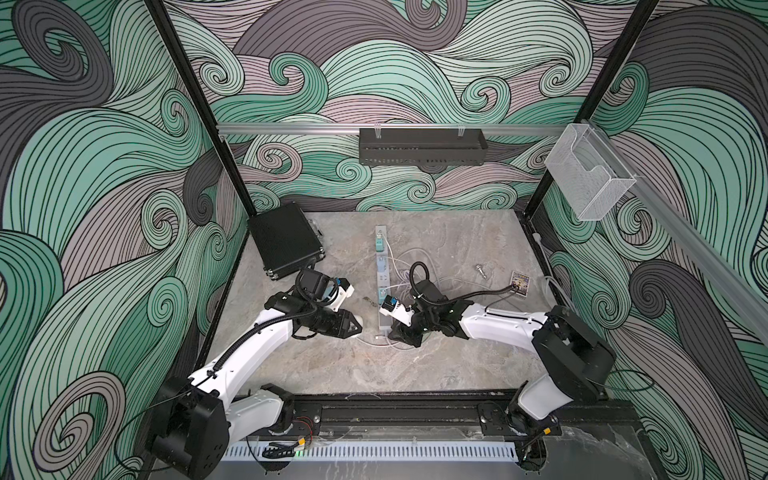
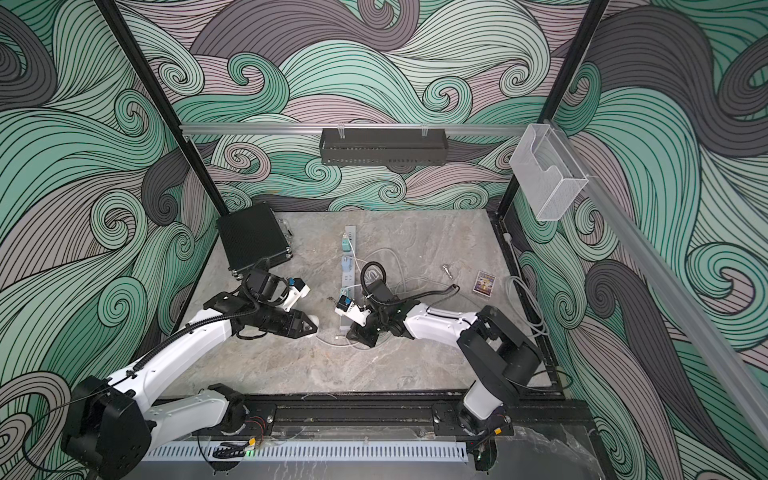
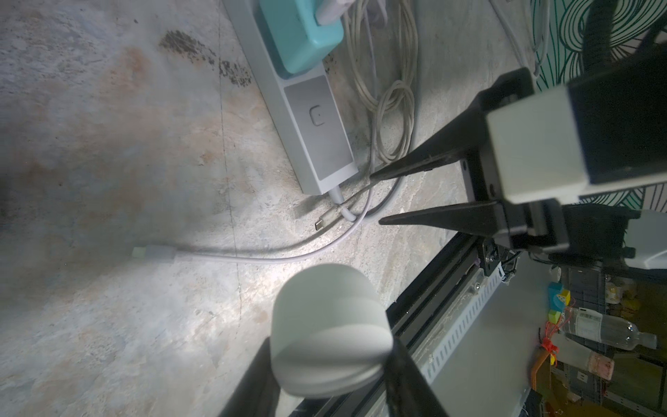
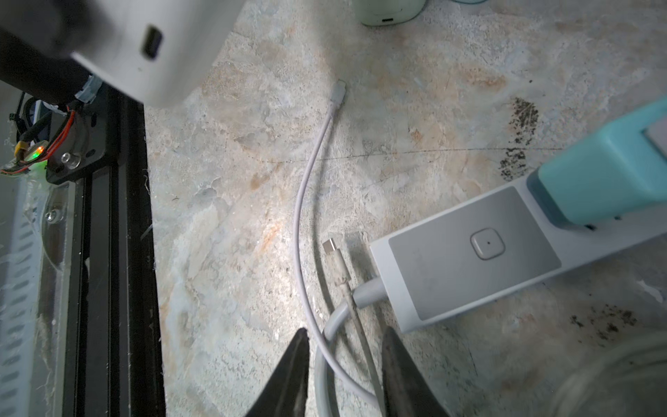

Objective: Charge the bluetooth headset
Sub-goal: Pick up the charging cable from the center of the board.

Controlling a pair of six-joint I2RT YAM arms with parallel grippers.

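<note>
- So the headset case [image 3: 326, 317], pale and rounded, was pinched in the left tool [image 3: 330, 364], one finger on each side. It sat out over the tabletop [image 1: 457, 365], around the front middle.
- Its long axis ran in line with those fingers, and the port end stuck out past them toward the right tool [image 4: 346, 335].
- In the right wrist view, the face with the dark port slot [image 4: 388, 20] was turned toward that camera.
- The case was held up clear of the tabletop.
- The right tool was spread, tips down low, with the cables lying loose between its fingers.
- The thin white cable [image 4: 306, 187] curved away from between those fingers toward the case. Its plug [image 4: 339, 90] pointed off to one side of the port, with bare tabletop between the two.
- A second plug [image 4: 330, 247] with a bare metal tip lay just beside the near end of the grey power strip [image 4: 469, 252], pointing much the same way.
- A teal adapter [image 4: 606, 173] sat plugged into the strip.
- There was a black case [image 1: 284, 241] at the back left corner and a small card box [image 1: 519, 284] off to the right, both well apart from the action.
</note>
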